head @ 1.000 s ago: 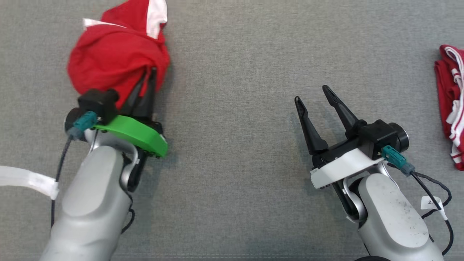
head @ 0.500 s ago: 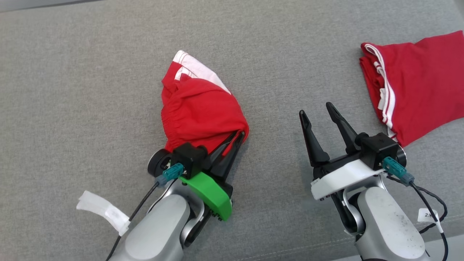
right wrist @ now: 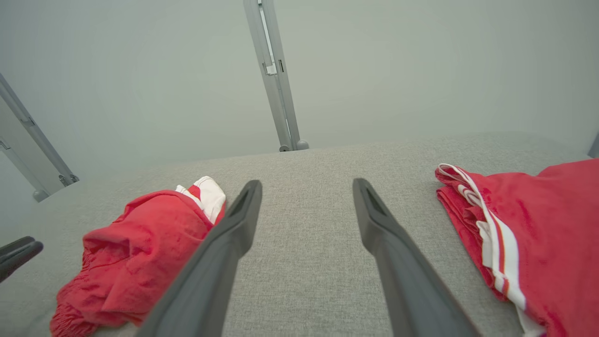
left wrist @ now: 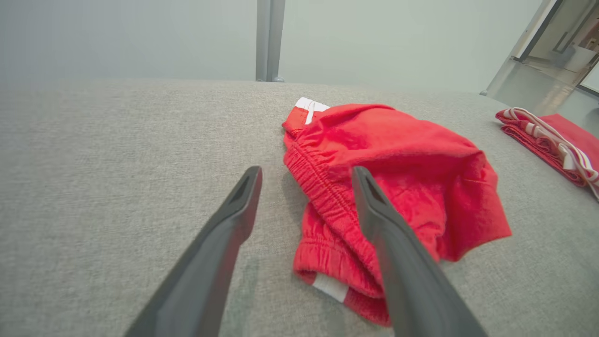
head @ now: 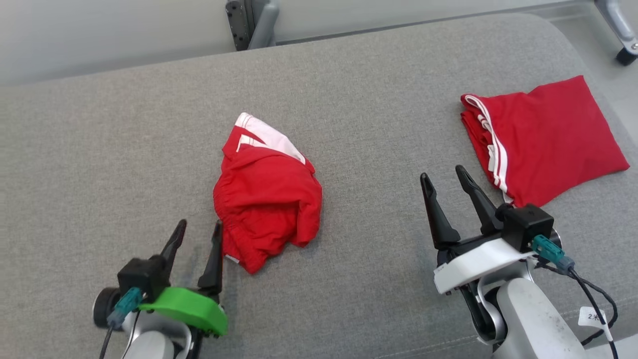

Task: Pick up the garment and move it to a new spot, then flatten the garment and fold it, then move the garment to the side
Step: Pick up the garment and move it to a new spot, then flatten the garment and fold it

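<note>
Garment (left wrist: 398,154) partly behind left fingers (left wrist: 407,271)

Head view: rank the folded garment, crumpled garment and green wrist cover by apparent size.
Largest: folded garment.
Next: crumpled garment, somewhat smaller, bunched up.
Smallest: green wrist cover, though nearest the camera.
</note>
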